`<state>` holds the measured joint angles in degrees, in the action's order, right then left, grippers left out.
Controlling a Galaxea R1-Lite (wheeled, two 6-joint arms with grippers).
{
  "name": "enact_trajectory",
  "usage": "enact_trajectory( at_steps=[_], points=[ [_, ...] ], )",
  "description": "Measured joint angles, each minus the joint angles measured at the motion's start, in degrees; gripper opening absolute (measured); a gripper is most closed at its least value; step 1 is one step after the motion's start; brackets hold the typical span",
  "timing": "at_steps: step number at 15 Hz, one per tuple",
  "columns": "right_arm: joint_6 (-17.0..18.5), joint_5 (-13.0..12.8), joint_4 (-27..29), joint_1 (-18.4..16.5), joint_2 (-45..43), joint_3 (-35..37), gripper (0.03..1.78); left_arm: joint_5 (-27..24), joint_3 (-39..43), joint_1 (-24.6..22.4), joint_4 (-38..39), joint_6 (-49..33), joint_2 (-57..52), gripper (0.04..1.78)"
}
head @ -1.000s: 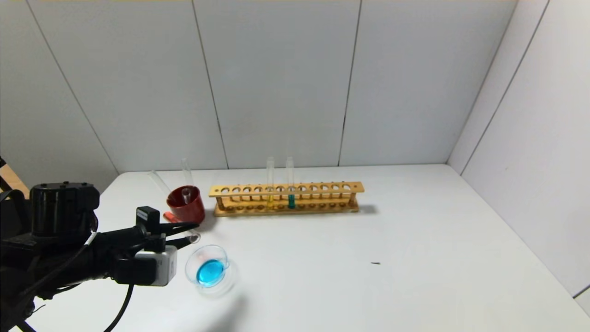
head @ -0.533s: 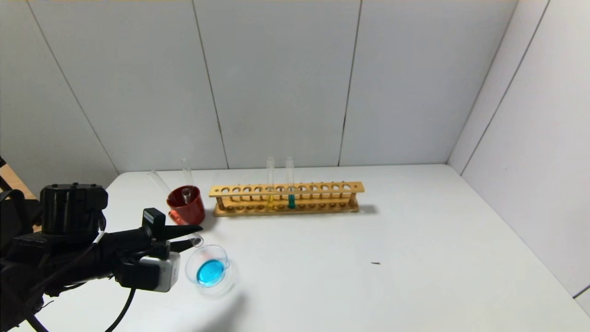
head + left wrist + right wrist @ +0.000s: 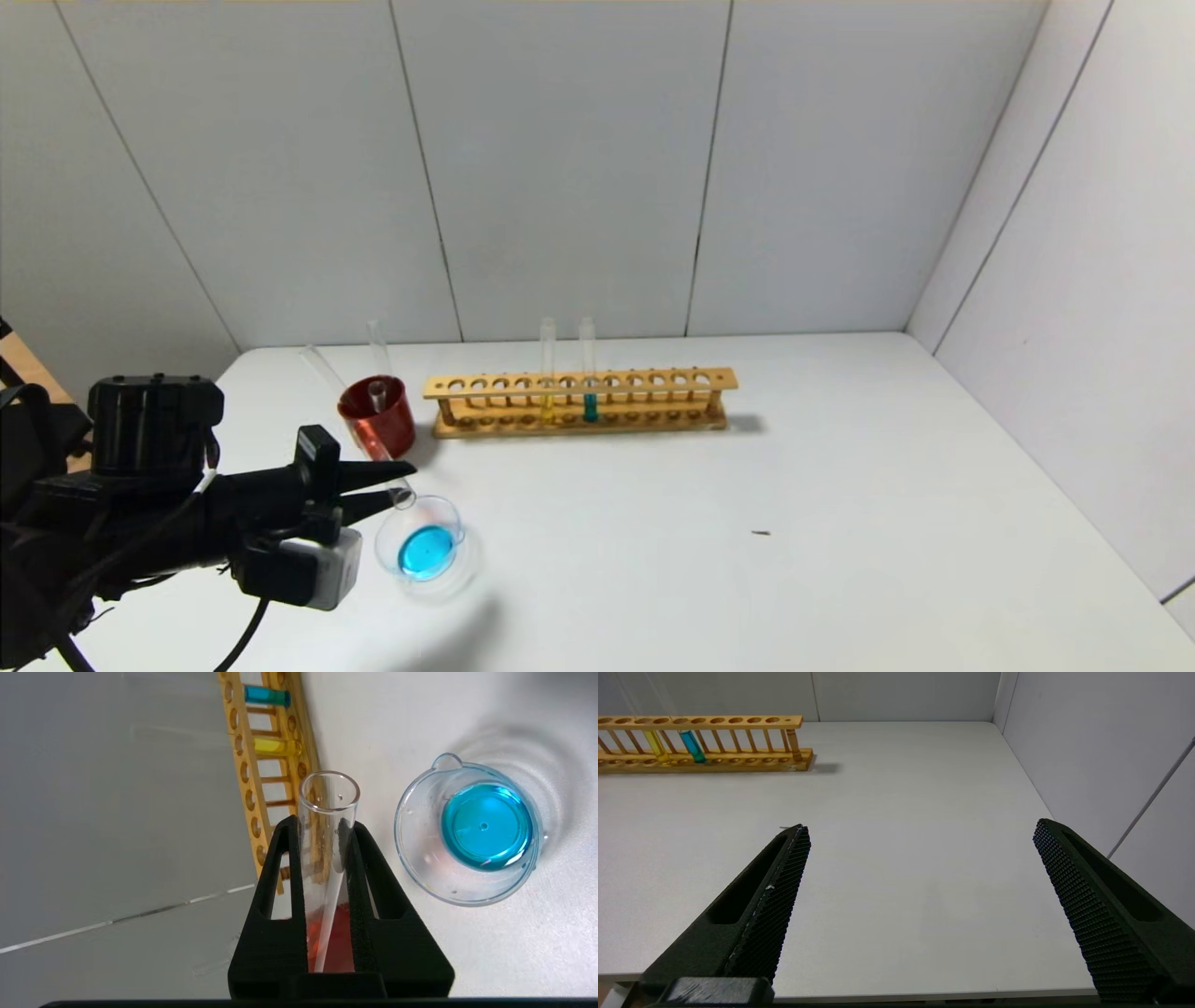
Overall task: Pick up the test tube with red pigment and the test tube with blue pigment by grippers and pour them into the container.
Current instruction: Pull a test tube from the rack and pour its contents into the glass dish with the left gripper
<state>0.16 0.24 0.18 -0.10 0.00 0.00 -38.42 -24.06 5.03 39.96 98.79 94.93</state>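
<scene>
The slim clear glass test tube with red pigment (image 3: 328,858) sits clamped in the black left gripper (image 3: 397,487), mouth just beside the shallow clear container (image 3: 425,546) that already holds blue liquid. Looks like the red pour is up next: needs more tilt over the rim. The right gripper (image 3: 920,868) idles wide open over the tabletop (image 3: 901,812).

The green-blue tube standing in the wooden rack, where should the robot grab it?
Grip the teal tube on its bare glass neck above the rack, coming from the front with fingers either side. It stands upright, and the yellow tube crowds its left.
</scene>
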Motion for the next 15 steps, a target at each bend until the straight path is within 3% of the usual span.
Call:
enact_trajectory(
  at_steps=[9,15],
  points=[
    [0.0,0.0,0.0,0.0,0.0,0.0,1.75,-5.1,-0.4,0.0,-0.9,6.1,1.3,0.30],
    [0.0,0.0,0.0,0.0,0.0,0.0,1.75,-9.2,-4.9,0.0,-0.8,10.7,3.9,0.30]
  ],
)
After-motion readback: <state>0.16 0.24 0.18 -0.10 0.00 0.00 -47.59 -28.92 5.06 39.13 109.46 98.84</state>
